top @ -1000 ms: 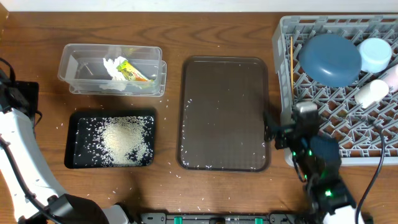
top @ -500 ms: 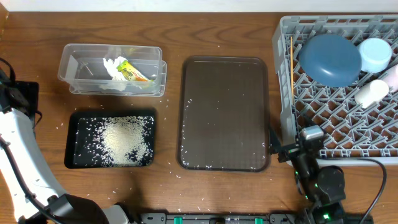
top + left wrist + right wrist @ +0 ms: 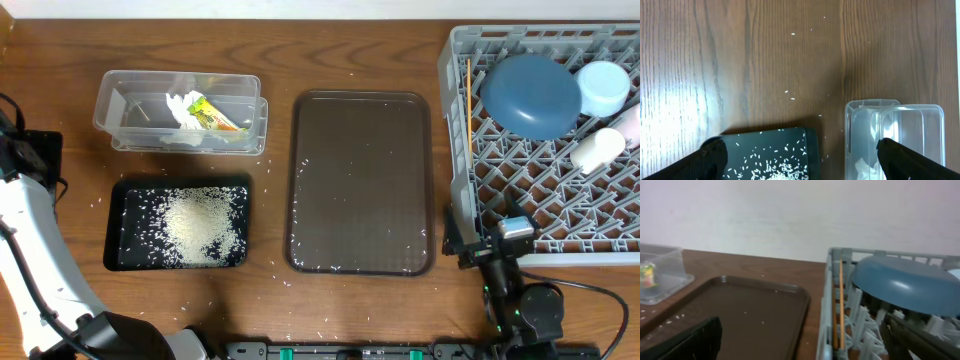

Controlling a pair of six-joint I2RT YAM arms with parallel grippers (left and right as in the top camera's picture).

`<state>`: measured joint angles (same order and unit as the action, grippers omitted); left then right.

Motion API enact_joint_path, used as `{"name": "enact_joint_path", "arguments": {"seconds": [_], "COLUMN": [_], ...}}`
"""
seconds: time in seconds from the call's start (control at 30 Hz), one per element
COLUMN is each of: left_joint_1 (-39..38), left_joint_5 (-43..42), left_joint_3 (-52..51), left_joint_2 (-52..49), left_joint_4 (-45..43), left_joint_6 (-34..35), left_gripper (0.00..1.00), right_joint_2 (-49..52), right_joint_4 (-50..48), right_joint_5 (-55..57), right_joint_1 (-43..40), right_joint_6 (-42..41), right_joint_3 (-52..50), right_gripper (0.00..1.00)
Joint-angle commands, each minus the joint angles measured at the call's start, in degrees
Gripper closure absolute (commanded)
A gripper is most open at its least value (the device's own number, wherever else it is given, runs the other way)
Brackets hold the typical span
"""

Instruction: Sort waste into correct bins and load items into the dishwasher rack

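a: since the overhead comes first, where is everything?
b: dishwasher rack (image 3: 520, 35) at the tabletop's right edge, holding the dark blue bowl (image 3: 531, 95), light blue bowl (image 3: 604, 87), white cup (image 3: 597, 150), and chopsticks (image 3: 469, 100) along its left wall. wrapper (image 3: 212, 113) in the clear tub (image 3: 105, 100), rice (image 3: 200, 225) in the black tray (image 3: 110, 240), both toward the left edge.
a: left wrist?
b: left gripper (image 3: 801, 148) spread, empty, above black tray and clear tub.
a: right wrist?
b: right gripper (image 3: 801, 325) spread wide, empty, by the rack's near-left corner. the dark blue bowl looks hard, slick, weighty: take its rim. chopsticks seem light, stiff, apt to roll.
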<state>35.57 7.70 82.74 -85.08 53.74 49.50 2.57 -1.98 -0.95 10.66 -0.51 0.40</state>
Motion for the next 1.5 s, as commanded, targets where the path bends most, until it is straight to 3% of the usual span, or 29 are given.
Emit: {"name": "enact_joint_path", "arguments": {"seconds": [0.0,0.3,1.47], "left_joint_1": [0.2,0.2,0.2], "left_joint_5": [0.5,0.5,0.5], "left_joint_3": [0.3,0.3,0.3], "left_joint_2": [-0.4,-0.4,-0.4], "left_joint_4": [0.2,0.2,0.2], "left_joint_6": [-0.3,-0.3,-0.3], "left_gripper": [0.02,0.02,0.02], "right_joint_2": [-2.2,-2.3,-2.3], "right_joint_4": [2.4,6.3,6.3], "right_joint_5": [0.1,0.0,0.0], "right_joint_1": [-2.0,-6.0,-6.1], "right_joint_6": [1.0,0.9,0.9], "right_joint_3": [-0.1,-0.1,-0.1], "right_gripper": [0.01,0.01,0.01]}}
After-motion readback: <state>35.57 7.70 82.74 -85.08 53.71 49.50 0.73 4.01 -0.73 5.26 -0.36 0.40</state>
